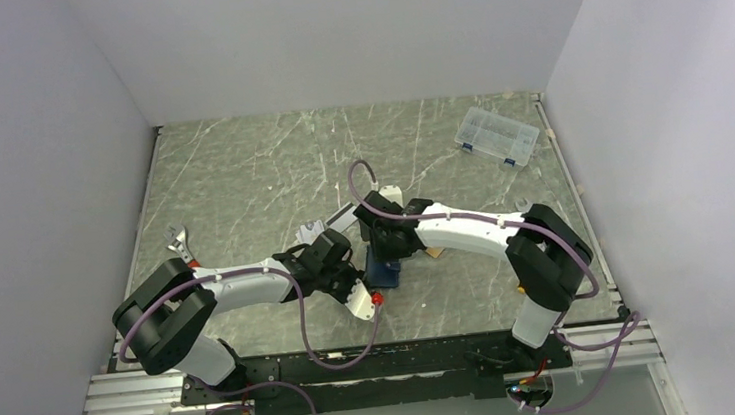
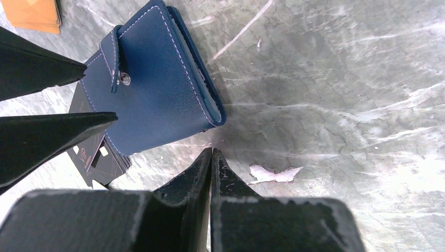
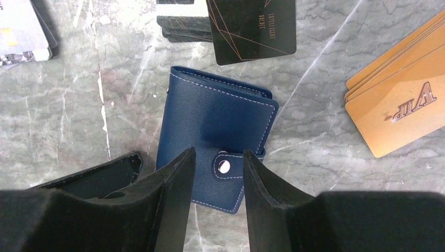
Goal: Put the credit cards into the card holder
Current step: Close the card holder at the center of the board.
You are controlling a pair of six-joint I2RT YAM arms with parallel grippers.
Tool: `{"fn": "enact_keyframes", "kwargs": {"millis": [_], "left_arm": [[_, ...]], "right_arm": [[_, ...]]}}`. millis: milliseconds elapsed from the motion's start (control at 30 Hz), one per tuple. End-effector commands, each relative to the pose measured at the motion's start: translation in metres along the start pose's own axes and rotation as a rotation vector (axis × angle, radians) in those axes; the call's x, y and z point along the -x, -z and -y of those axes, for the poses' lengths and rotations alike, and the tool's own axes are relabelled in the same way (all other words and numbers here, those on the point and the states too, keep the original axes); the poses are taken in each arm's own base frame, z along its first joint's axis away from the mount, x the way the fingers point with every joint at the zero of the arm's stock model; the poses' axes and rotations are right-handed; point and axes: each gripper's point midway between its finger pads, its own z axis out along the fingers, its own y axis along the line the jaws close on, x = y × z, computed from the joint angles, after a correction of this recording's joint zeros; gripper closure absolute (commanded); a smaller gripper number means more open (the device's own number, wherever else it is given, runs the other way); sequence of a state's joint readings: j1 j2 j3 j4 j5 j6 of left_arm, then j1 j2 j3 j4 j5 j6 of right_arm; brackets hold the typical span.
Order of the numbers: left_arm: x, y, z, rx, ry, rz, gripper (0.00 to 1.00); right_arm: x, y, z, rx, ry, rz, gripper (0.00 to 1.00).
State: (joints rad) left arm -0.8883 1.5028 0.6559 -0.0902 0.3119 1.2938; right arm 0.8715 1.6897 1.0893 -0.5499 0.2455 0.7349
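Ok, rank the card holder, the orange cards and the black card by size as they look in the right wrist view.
1. card holder
2. orange cards
3. black card
The frame edge cuts off the last two, so their order is unsure.

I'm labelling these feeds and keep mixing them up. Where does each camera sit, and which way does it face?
Top external: high behind the arm bases, looking down on the table; both arms show.
Left wrist: on the left arm, facing down past the shut left gripper at the card holder.
Right wrist: on the right arm, facing down past the open right gripper at that holder.
Shared: both wrist views show the card holder and the other arm's gripper.
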Motion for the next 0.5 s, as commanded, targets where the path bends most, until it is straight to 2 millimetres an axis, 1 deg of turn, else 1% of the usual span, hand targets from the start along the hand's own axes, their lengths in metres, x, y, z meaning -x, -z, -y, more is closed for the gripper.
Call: {"fn": "enact_keyframes", "kwargs": {"millis": [0, 300, 367, 467], "left_arm": [[0.005, 0.001, -0.01, 0.015, 0.005, 0.025, 0.91], [0.007, 0.001, -0.011, 0.017, 0.012, 0.029, 0.91], [0.007, 0.001, -0.011, 0.017, 0.013, 0.03, 0.92], [0.007, 0.001, -0.011, 0.017, 0.015, 0.031, 0.92]], "right_arm": [[0.017, 0.022, -0.005, 0.012, 0.013, 0.03, 0.6], [-0.005, 0.013, -0.002, -0.065, 0.101, -0.076, 0.6], [-0.009, 0.011, -0.001, -0.07, 0.11, -0.097, 0.63], [-0.013, 0.008, -0.003, -0.069, 0.124, -0.12, 0.7]]}}
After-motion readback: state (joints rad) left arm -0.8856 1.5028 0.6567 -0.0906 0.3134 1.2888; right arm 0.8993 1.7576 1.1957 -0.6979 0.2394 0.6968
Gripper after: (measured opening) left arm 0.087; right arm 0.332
